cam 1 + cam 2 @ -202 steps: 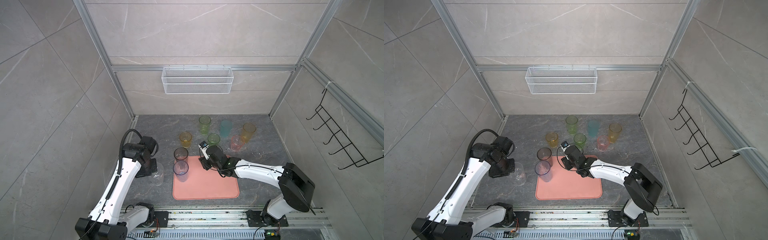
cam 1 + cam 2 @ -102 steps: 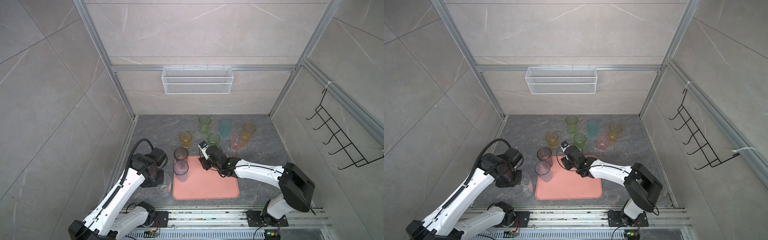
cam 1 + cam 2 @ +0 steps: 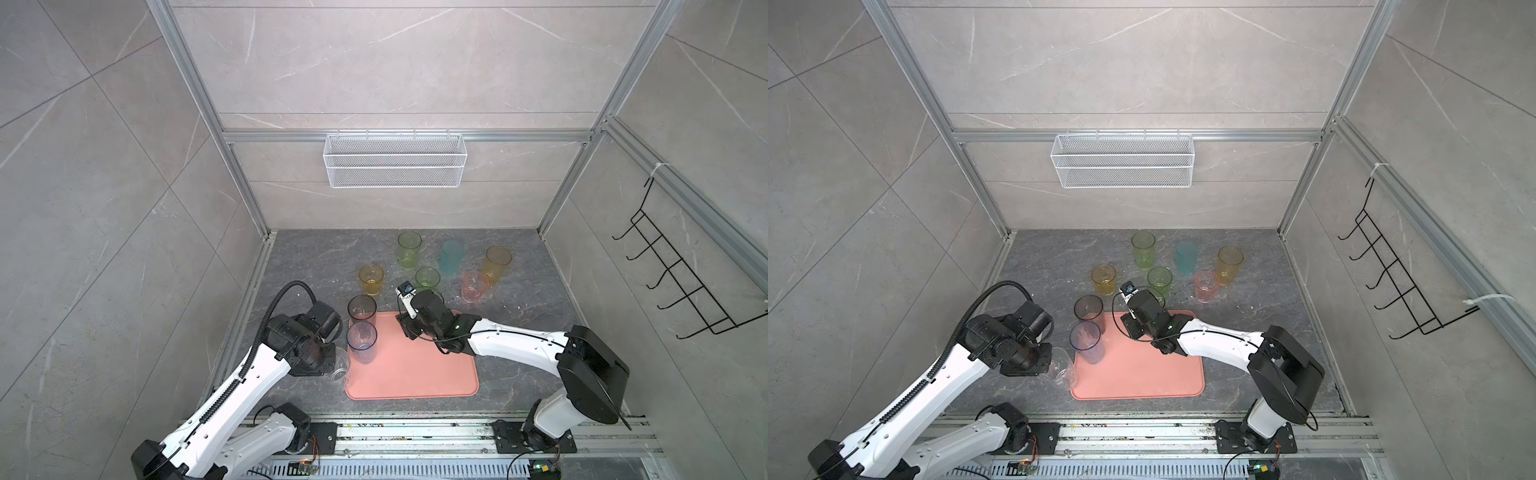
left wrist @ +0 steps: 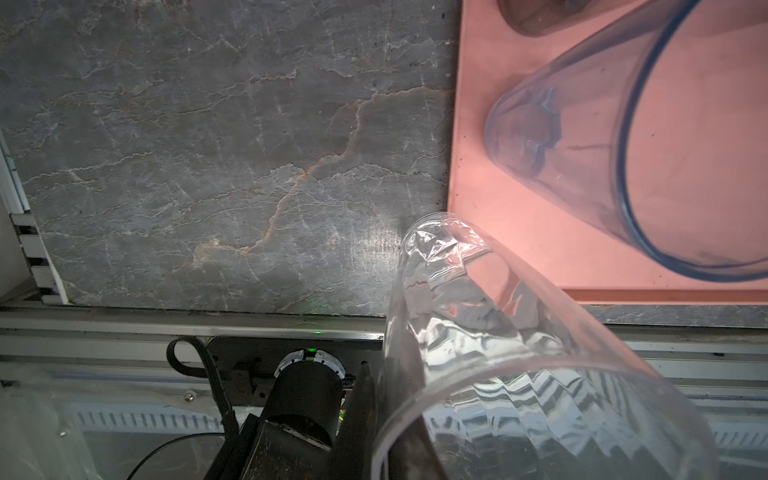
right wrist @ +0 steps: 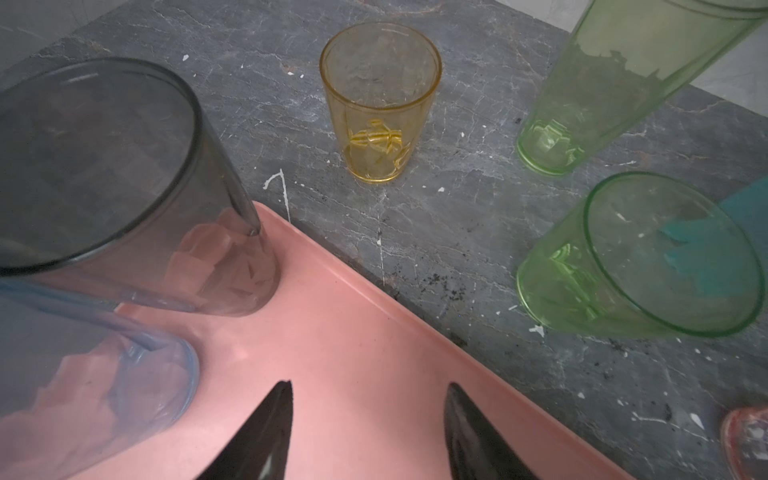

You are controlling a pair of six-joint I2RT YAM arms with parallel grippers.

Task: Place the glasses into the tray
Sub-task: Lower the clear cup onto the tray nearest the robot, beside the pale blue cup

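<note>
Where tray (image 3: 415, 374) lies, two tumblers (image 3: 361, 345) stand inside.

**Legible markings: none**

I can read no text, label, brand, number or sign in any view. The glasses (image 3: 371, 279), the tray (image 3: 415, 374) and the wire basket (image 3: 395, 166) show plain surfaces only.

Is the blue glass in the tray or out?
In. The blue glass stands upright on the tray; both wrist views show its base on pink.
</note>
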